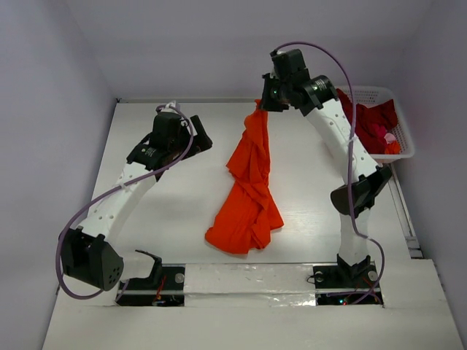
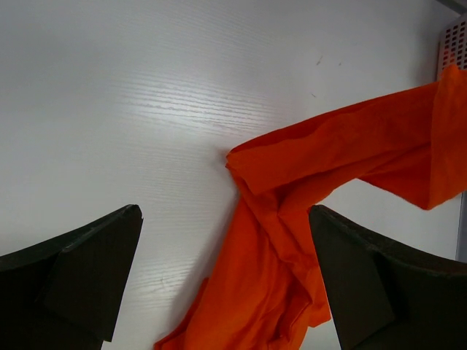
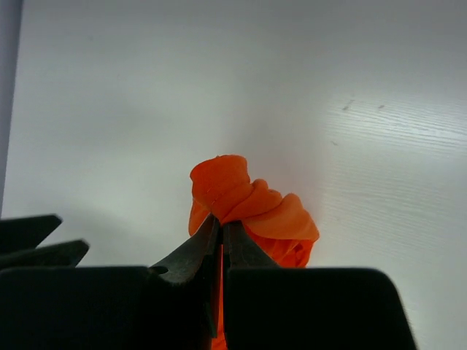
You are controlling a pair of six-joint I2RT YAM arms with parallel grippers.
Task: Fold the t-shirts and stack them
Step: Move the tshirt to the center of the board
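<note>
One arched right arm point(image 1: 343, 138); its fingers point(image 3: 195, 251) pinch the orange t-shirt point(image 1: 248, 189).

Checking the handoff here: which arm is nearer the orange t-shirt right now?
Right. The right fingers are shut on the top end of the orange t-shirt, holding it up. The left fingers stand open to its left, with a gap between.
</note>
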